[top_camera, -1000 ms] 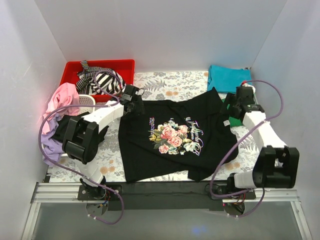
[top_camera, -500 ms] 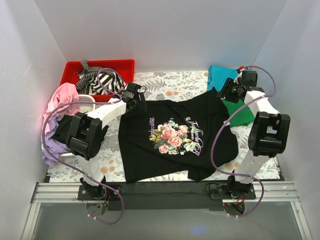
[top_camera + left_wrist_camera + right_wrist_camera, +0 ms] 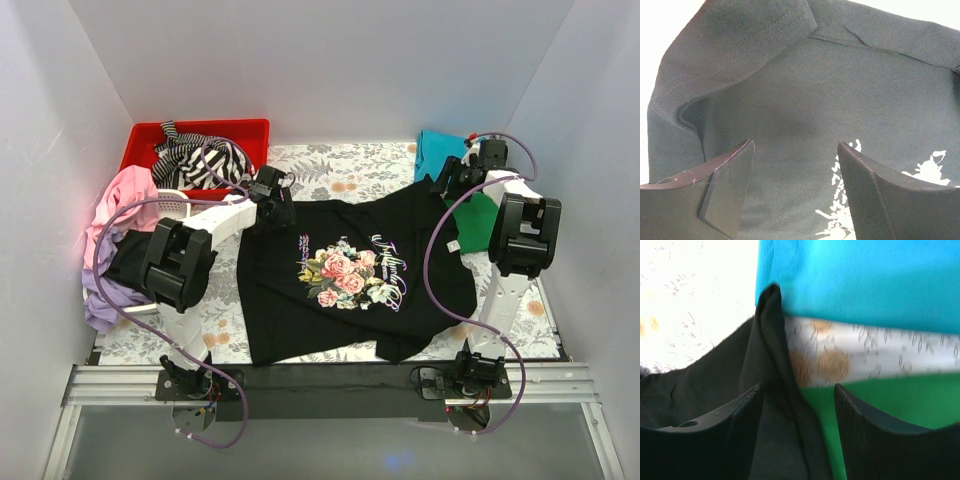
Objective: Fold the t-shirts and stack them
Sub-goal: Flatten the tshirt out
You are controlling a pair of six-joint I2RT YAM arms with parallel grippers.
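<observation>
On the floral-cloth worktop (image 3: pixel 340 165), mid-scene, the black tee (image 3: pixel 350 275) lies spread print-up, w/ one hand at each far corner. Left hand (image 3: pixel 268 200) sits at the tee's far-left corner. From its wrist cam the hand (image 3: pixel 795 150) is released, fingers (image 3: pixel 727 190) apart, hovering just over flat black cloth; a double-stitched hem curls past at top left, and nothing is pinched btwn the fingers. Right hand (image 3: pixel 447 186) is at the far-right corner, by the sleeve. Its wrist cam shows the hand (image 3: pixel 797 390) also unclenched, fingers apart, w/ a raised ridge of the black sleeve (image 3: pixel 772 340) standing btwn them, nearer the left finger; can't tell if a pad touches it. Just beyond that ridge lies the teal tee (image 3: pixel 865 280), then a strip of bare worktop, then the green tee (image 3: pixel 890 400) under the right finger. From above, teal tee (image 3: pixel 445 150) is at the far right edge, w/ green tee (image 3: pixel 480 225) nearer, beside the black sleeve. Striped tee (image 3: pixel 200 160) is heaped in the red bin (image 3: pixel 145 140) far left; pink tee (image 3: pixel 125 195) and lilac tee (image 3: pixel 100 295) are piled at the left wall by the white basket (image 3: pixel 172 200). Writing: pale script flanks the pink-rose print (image 3: pixel 345 270), too small to read; the left wrist cam catches pale lettering fragments (image 3: pixel 845 215), illegible.
</observation>
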